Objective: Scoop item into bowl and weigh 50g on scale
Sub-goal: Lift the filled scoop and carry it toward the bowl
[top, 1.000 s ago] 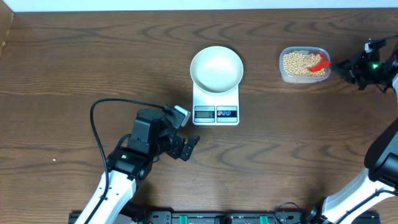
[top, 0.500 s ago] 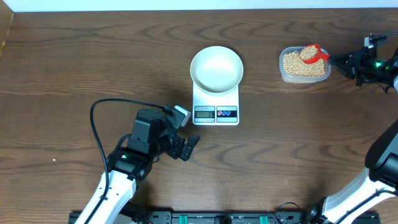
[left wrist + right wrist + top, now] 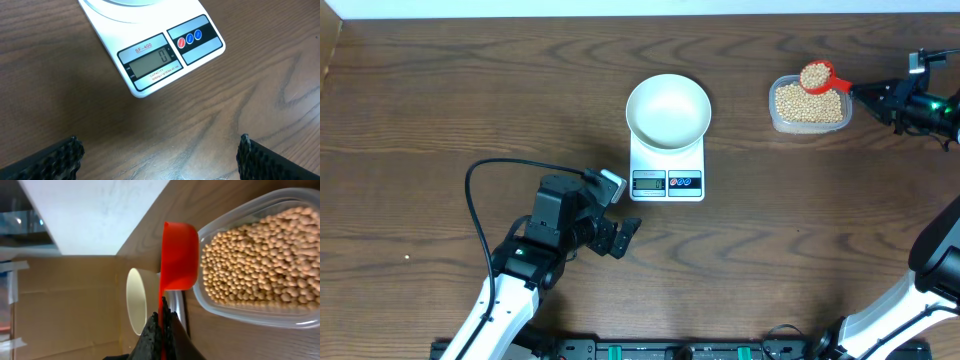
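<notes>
The right pincer [image 3: 860,92] is clamped on the handle of the red scoop [image 3: 177,255], whose cup, heaped with soybeans [image 3: 814,74], hangs over the clear tub's [image 3: 776,112] far edge. Its long axis points left across the desk [image 3: 440,100] toward the empty white bowl [image 3: 668,108] on the scale [image 3: 667,183], well apart. The left pincer [image 3: 160,160], jaws spread wide, hovers near the scale's display.

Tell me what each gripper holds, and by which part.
The right gripper grips the red scoop by the end of its handle; beans fill it. The left gripper is open, holding nothing.
</notes>
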You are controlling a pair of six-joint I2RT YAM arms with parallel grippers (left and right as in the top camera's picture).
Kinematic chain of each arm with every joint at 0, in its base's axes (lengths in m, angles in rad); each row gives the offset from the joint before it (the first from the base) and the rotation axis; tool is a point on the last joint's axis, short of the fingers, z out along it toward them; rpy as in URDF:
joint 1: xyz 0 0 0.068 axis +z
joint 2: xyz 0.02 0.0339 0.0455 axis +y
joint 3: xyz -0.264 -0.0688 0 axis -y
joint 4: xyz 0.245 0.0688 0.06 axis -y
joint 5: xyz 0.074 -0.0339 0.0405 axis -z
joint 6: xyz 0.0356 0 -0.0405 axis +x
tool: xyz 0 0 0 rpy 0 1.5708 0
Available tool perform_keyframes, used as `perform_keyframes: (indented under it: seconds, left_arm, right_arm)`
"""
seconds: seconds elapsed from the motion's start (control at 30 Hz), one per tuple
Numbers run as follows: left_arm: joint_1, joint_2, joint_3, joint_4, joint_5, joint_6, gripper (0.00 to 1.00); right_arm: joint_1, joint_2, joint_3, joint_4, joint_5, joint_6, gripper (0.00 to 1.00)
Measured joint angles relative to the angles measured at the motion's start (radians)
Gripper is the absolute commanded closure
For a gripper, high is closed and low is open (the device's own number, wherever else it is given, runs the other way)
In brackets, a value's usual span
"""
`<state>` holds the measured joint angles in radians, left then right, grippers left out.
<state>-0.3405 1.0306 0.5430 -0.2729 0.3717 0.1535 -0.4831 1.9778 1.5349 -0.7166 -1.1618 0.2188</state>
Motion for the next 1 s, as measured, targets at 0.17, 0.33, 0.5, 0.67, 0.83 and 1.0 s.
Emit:
perform_keyframes:
  seconds: [0.17, 0.33, 0.5, 0.67, 0.83, 1.0]
  left_arm:
    - [0.000, 0.000, 0.000, 0.000, 0.000, 0.000, 0.00]
    - [0.000, 0.000, 0.000, 0.000, 0.000, 0.000, 0.00]
    - [0.000, 0.000, 0.000, 0.000, 0.000, 0.000, 0.00]
    - [0.000, 0.000, 0.000, 0.000, 0.000, 0.000, 0.00]
    - [0.000, 0.000, 0.000, -0.001, 0.000, 0.000, 0.00]
    - [0.000, 0.000, 0.000, -0.001, 0.000, 0.000, 0.00]
  right_arm:
    - [0.003, 0.000, 0.000, 0.016, -0.047, -0.008, 0.99]
    - [0.024, 0.000, 0.000, 0.028, -0.074, -0.011, 0.99]
    - [0.104, 0.000, -0.003, 0.108, -0.084, 0.018, 0.99]
    - [0.197, 0.000, -0.006, 0.276, -0.092, 0.124, 0.99]
    - [0.295, 0.001, -0.007, 0.401, -0.102, 0.200, 0.99]
    - [0.388, 0.001, -0.007, 0.419, -0.117, 0.222, 0.99]
